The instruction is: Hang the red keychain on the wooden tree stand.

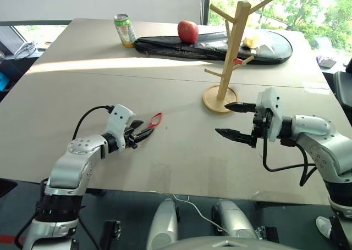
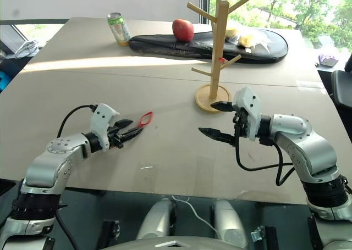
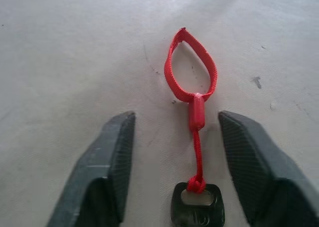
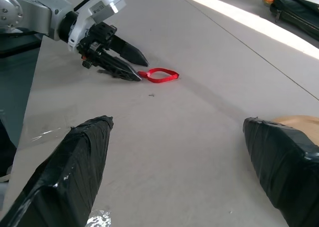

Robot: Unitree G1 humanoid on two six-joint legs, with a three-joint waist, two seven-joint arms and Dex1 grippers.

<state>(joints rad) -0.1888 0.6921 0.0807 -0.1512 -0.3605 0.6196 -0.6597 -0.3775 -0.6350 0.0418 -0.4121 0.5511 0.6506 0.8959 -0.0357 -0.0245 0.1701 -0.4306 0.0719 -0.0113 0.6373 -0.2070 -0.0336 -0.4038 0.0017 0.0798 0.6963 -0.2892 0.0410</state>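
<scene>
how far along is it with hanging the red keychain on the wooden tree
Early stage. Nothing is hung: the red keychain lies flat on the table. In hand: the left gripper sits low over it, fingers on either side of the cord near the dark key head, not yet clamped. The right gripper waits open near the wooden tree stand. Left: grip, lift, carry over, loop onto a peg.

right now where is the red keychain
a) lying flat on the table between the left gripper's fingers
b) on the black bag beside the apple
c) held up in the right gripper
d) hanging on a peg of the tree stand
a: the keychain lies on the table, with the left gripper fingers either side of its cord.
</scene>
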